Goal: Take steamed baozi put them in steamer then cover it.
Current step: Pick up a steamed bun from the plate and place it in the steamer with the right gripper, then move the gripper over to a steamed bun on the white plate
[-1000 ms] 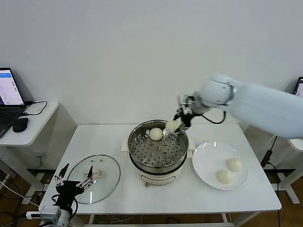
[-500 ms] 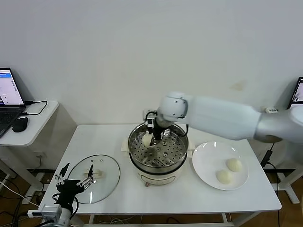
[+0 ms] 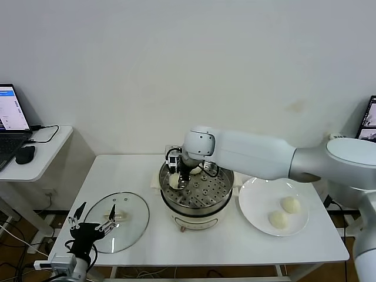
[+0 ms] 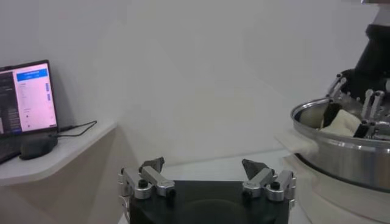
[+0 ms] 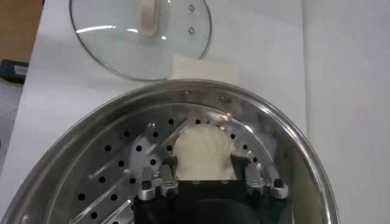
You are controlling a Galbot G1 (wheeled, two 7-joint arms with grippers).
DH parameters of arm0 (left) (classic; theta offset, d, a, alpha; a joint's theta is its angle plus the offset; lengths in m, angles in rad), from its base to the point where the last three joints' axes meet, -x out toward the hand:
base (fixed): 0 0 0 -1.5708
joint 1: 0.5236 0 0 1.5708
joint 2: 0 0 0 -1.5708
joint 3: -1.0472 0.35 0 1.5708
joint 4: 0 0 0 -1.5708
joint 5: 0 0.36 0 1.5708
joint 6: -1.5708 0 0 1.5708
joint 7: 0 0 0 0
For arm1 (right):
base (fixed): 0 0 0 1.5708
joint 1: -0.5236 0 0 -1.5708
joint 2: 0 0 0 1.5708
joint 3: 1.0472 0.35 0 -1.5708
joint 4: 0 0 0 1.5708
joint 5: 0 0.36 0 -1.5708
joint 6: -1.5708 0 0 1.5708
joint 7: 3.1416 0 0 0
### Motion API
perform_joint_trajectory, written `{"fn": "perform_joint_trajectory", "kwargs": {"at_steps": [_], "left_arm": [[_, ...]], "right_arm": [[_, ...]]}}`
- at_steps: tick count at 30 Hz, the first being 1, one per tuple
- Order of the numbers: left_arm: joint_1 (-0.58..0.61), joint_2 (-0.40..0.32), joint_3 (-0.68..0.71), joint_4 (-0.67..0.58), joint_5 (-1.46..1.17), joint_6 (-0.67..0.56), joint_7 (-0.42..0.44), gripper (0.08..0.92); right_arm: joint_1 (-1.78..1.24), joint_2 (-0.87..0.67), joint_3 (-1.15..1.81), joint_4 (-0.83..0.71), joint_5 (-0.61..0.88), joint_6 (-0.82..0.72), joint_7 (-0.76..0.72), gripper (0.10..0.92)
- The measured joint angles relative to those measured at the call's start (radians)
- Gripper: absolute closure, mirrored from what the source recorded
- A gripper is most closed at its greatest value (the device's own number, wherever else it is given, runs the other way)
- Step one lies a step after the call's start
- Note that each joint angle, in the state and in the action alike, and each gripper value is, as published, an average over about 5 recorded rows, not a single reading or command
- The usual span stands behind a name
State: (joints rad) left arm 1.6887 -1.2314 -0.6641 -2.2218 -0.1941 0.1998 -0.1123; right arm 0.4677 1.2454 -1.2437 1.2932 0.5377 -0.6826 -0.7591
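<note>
My right gripper (image 3: 175,178) is down inside the steamer (image 3: 196,207), its fingers releasing a bun (image 5: 202,149) low over the perforated tray near the pot's left wall. The main risk I see is the release: the bun sits close to the shiny wall, so if I pull up at an angle it could roll, stick to a finger pad, or get dented against the rim. A second bun (image 3: 194,170) lies just behind the gripper, and the wrist could nudge it on the way out.

Two more buns (image 3: 289,204) wait on the white plate (image 3: 254,207), right of the steamer. The glass lid (image 3: 134,226) lies flat on the table (image 3: 235,244) to the left, well clear of the pot. My left gripper (image 3: 91,226) hangs idle at the table's front left edge, fingers spread, just beside the lid. A laptop (image 3: 12,117) sits on a side desk, out of the way.
</note>
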Motion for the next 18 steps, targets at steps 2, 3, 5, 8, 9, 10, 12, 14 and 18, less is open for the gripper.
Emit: {"fn": "perform_joint_trajectory", "kwargs": {"at_steps": [2, 3, 5, 8, 9, 10, 12, 14, 18], "left_arm": [[-0.001, 0.001, 0.0, -0.001, -0.001, 0.0, 0.0, 0.177], [-0.001, 0.002, 0.0, -0.001, -0.001, 0.0, 0.0, 0.177], [-0.002, 0.005, -0.001, -0.001, -0.003, 0.0, 0.001, 0.177], [-0.002, 0.01, -0.002, -0.001, -0.005, 0.0, 0.001, 0.177], [-0.002, 0.011, -0.002, -0.001, -0.006, 0.0, 0.001, 0.177], [-0.003, 0.013, -0.002, 0.0, -0.006, 0.001, 0.002, 0.177], [-0.004, 0.015, 0.0, 0.001, -0.007, 0.001, 0.002, 0.177], [-0.006, 0.016, 0.002, 0.003, -0.006, 0.001, 0.002, 0.177], [-0.007, 0.015, 0.009, 0.003, -0.004, 0.002, 0.002, 0.177]], "right_arm": [[0.026, -0.019, 0.0, 0.016, -0.002, 0.005, -0.021, 0.215], [0.041, -0.032, 0.0, 0.025, -0.004, 0.009, -0.034, 0.211], [0.073, -0.064, 0.0, 0.045, -0.011, 0.019, -0.062, 0.205], [0.121, -0.123, -0.004, 0.083, -0.026, 0.04, -0.111, 0.203], [0.136, -0.146, -0.006, 0.097, -0.033, 0.048, -0.128, 0.203], [0.149, -0.17, -0.008, 0.112, -0.041, 0.058, -0.145, 0.203], [0.169, -0.223, -0.011, 0.145, -0.063, 0.08, -0.181, 0.202], [0.183, -0.281, -0.012, 0.178, -0.091, 0.109, -0.217, 0.202], [0.191, -0.409, -0.007, 0.239, -0.162, 0.173, -0.283, 0.203]]}}
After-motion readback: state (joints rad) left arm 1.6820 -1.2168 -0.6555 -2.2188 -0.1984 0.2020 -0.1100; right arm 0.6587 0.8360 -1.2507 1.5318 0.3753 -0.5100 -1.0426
